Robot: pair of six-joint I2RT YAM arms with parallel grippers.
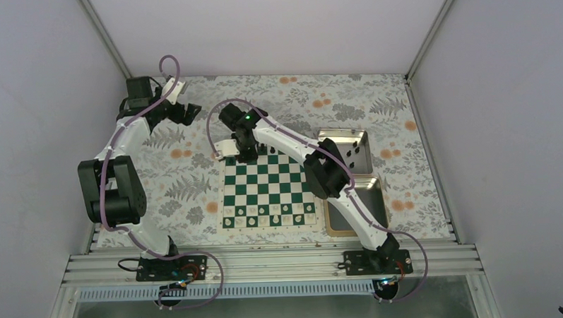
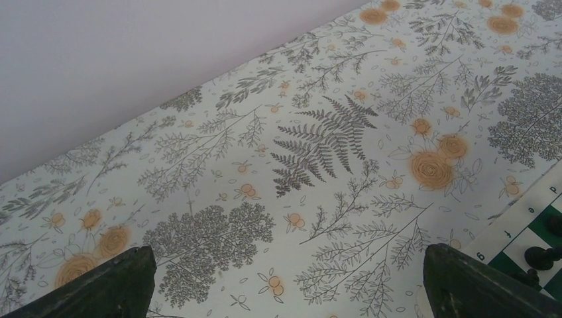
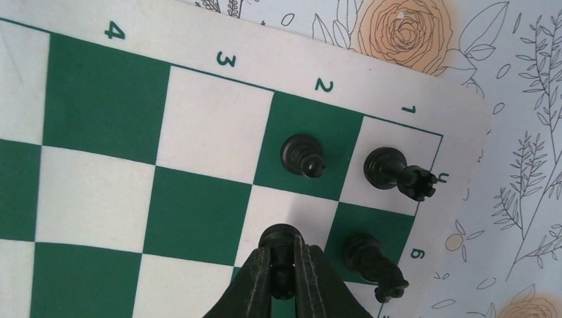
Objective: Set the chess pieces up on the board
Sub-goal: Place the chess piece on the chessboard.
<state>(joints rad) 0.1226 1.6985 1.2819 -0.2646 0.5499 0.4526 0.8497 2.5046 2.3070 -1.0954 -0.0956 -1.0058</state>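
Observation:
The green and white board point(image 1: 269, 188) lies mid-table. My right gripper point(image 3: 283, 265) is shut on a black pawn point(image 3: 279, 238), whose base sits on a white square in the board's far left corner point(image 3: 437, 99). Beside it stand a black pawn point(image 3: 301, 155), a black rook point(image 3: 396, 173) and a black knight point(image 3: 372, 264). In the top view my right gripper point(image 1: 247, 154) is over that corner. My left gripper point(image 1: 185, 113) is open and empty above the cloth, left of the board; its fingers point(image 2: 112, 285) show wide apart. The board's corner point(image 2: 530, 245) shows at that view's right edge.
Two silver tins stand right of the board, the far one point(image 1: 349, 149) holding dark pieces, the near one point(image 1: 358, 206) partly hidden by my right arm. White pieces point(image 1: 270, 219) line the board's near rows. The floral cloth point(image 1: 173, 184) covers the table.

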